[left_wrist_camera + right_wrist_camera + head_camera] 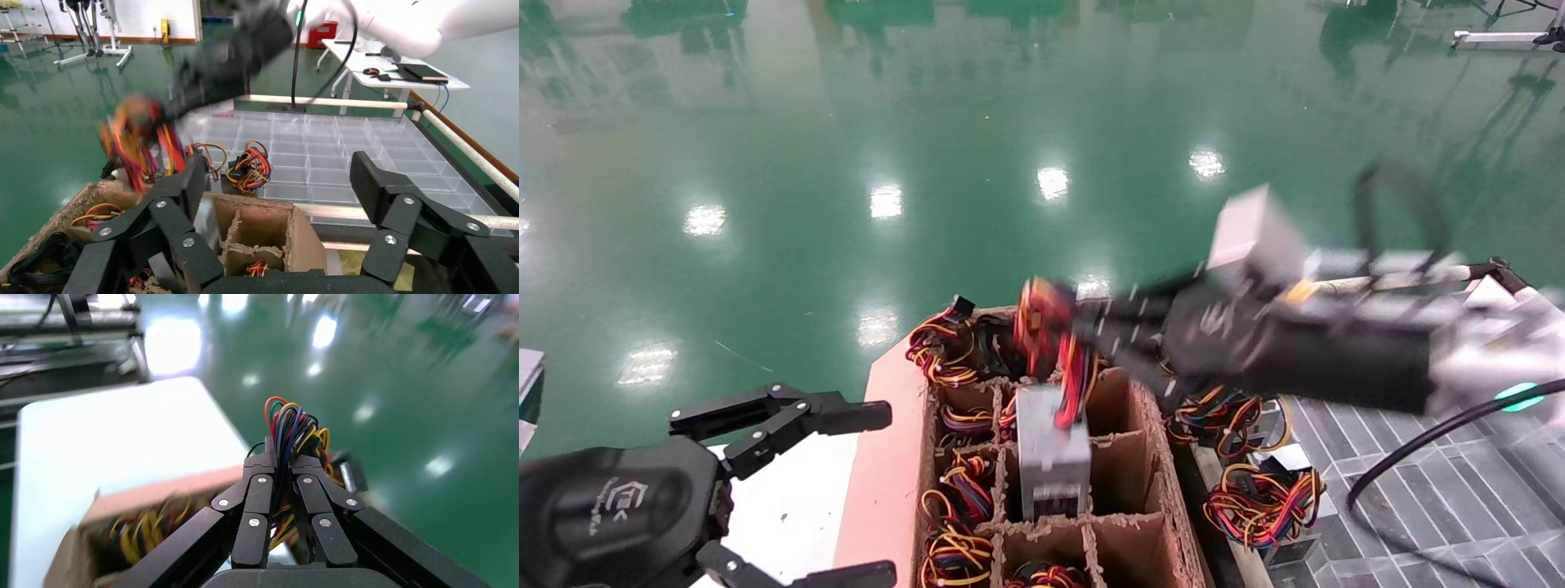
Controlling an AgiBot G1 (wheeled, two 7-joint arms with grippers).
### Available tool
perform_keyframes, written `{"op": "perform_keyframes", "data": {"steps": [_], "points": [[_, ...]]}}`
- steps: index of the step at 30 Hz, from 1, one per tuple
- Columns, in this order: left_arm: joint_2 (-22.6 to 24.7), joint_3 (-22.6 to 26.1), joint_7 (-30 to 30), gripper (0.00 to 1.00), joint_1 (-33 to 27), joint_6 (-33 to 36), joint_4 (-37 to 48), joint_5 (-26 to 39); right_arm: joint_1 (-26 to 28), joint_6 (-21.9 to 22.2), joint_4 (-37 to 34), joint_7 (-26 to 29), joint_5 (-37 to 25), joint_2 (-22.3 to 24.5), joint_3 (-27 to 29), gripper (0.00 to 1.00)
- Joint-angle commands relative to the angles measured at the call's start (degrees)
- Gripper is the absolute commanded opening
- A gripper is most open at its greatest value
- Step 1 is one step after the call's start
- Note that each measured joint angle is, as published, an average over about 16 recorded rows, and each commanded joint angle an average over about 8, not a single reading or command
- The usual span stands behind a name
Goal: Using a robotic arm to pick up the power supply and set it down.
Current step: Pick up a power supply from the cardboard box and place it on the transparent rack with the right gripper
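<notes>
Supply (1054, 457) hangs by its wires (1050, 327) over the middle cells of the carton (1148, 433), its silver body partly down in one cell. My right jaws (1083, 331) are clamped on those wires; the right wrist view shows the closed fingers (260, 496) pinching the bundle, which the head view only shows smeared. My left jaws (797, 490) hang spread open beside the carton over the white tabletop (780, 506). The left wrist view shows the clear divided tray (318, 153) beyond.
</notes>
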Motion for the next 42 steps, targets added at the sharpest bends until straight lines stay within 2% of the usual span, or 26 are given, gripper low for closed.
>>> {"op": "perform_keyframes", "data": {"steps": [1,5,8,15,20,25,30,36,42], "points": [[0.0,0.0,0.0,1.0,0.0,0.0,0.0,0.0,0.5,1.3,4.5,2.2,1.1,2.0,1.5,0.0],[0.0,0.0,0.0,1.0,0.0,0.0,0.0,0.0,3.0,2.2,9.4,5.4,1.9,7.6,4.5,0.0],[0.0,0.0,0.0,1.0,0.0,0.0,0.0,0.0,5.6,1.0,10.9,6.9,2.1,12.0,6.3,0.0],[0.0,0.0,0.0,1.0,0.0,0.0,0.0,0.0,12.4,-5.9,11.1,9.7,1.1,22.9,8.5,0.0],[0.0,0.0,0.0,1.0,0.0,0.0,0.0,0.0,14.7,-11.1,11.0,11.9,0.6,31.1,9.6,0.0],[0.0,0.0,0.0,1.0,0.0,0.0,0.0,0.0,13.4,-14.6,10.9,13.4,1.8,38.6,9.8,0.0],[0.0,0.0,0.0,1.0,0.0,0.0,0.0,0.0,9.7,-15.8,10.5,13.3,4.5,45.0,7.7,0.0],[0.0,0.0,0.0,1.0,0.0,0.0,0.0,0.0,4.9,-15.8,10.2,11.2,8.9,50.3,0.9,0.0],[0.0,0.0,0.0,1.0,0.0,0.0,0.0,0.0,1.6,-13.9,10.3,7.2,13.1,52.6,-7.1,0.0]]}}
